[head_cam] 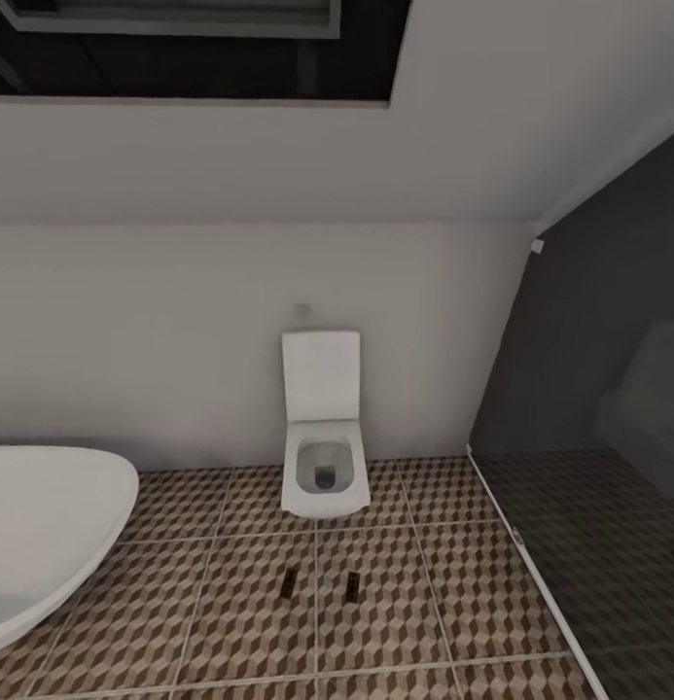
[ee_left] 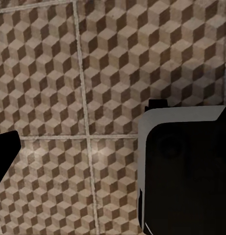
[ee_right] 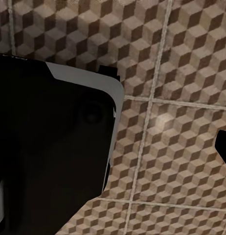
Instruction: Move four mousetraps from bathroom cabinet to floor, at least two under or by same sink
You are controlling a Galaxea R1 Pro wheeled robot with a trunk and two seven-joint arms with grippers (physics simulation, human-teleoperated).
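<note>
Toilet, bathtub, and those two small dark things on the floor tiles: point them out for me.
toilet (head_cam: 322,465): head view, bowl rim.
bathtub (head_cam: 45,515): head view, white inner wall.
two small dark things (head_cam: 290,582): head view, the left one; too small to identify.

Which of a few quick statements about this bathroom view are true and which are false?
1. A white wall-hung toilet stands against the back wall with its lid raised. True.
2. Two small dark flat objects lie on the cube-patterned tile floor in front of the toilet. True.
3. Those two objects rest inside the rounded white bathtub. False: they lie on the tiles, apart from the tub.
4. The floor is plain grey concrete. False: it is brown, beige and white cube-patterned tile with pale grout lines.
5. A dark glass partition stands to the right of the toilet. True.
</note>
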